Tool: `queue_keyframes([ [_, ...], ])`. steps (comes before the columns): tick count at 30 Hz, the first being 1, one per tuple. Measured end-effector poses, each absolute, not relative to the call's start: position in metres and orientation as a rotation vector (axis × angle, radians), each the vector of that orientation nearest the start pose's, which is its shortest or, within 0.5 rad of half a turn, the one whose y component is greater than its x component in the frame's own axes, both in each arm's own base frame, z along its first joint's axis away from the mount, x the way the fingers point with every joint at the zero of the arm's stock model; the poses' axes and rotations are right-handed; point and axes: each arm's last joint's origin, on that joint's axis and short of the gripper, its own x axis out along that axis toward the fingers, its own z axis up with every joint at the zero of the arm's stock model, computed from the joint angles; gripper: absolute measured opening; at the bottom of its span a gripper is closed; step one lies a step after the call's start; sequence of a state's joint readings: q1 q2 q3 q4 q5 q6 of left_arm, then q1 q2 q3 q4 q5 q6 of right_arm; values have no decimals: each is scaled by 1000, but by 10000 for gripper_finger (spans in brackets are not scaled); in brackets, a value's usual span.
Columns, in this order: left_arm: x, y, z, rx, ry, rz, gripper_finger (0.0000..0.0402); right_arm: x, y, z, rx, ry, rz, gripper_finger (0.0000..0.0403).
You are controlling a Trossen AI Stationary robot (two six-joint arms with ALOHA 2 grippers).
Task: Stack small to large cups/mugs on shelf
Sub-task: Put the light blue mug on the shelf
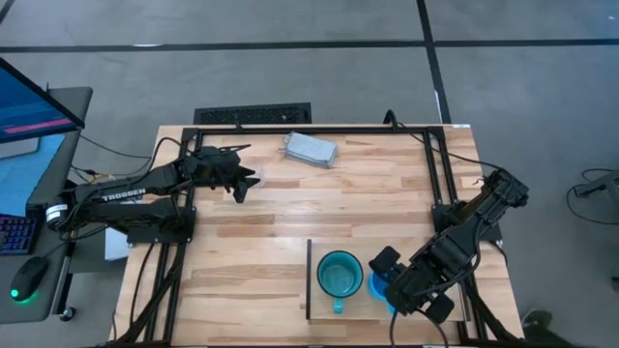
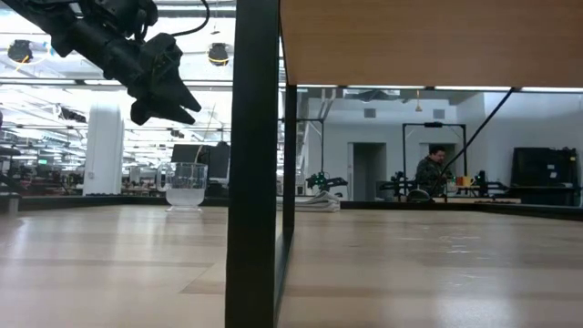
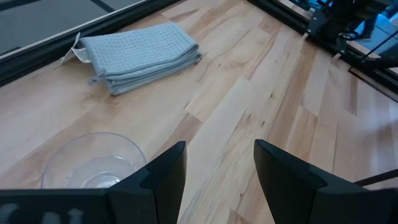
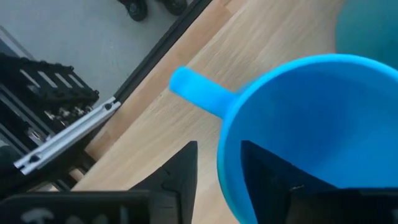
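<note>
Shelf: the flat pale light-wood shelf board (image 1: pixel 401 314) lies at the near right part of the slatted wooden tabletop (image 1: pixel 290 203), its thin dark upright edge on the side toward the table's middle.
Large mug: the large teal handled mug (image 1: pixel 338 275) stands upright on the shelf board just inside that dark edge, its handle pointing to the table's near edge.
Medium mug: the medium bright-blue handled mug (image 4: pixel 311 134) sits just beside the teal mug, on the side away from the dark edge, mostly hidden from above by the right arm.
Right gripper: the right gripper (image 4: pixel 214 174) straddles the blue mug's rim, one finger outside the wall and one inside; jaws narrow, not yet pinching the wall, handle sticking out to one side.
Small cup: the small clear transparent cup (image 2: pixel 186 187) stands upright at the table's far left, well apart from the shelf.
Left gripper: the left gripper (image 3: pixel 217 180) hangs above the table with jaws part open and empty.
Key relation: the clear cup lies just below and to one side of the left jaws, not between them.
Nearer arm: the left, by far.
Bystander object: a folded grey-blue cloth (image 3: pixel 140 56) lies beyond the cup.
</note>
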State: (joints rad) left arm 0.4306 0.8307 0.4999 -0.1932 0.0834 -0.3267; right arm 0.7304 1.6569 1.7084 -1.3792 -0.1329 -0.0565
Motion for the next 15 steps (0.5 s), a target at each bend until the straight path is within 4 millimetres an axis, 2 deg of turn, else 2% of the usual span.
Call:
queue_keyframes([
  [15, 162, 72, 227, -467, 447, 425, 179, 227, 209, 346, -439, 1274, 766, 137],
])
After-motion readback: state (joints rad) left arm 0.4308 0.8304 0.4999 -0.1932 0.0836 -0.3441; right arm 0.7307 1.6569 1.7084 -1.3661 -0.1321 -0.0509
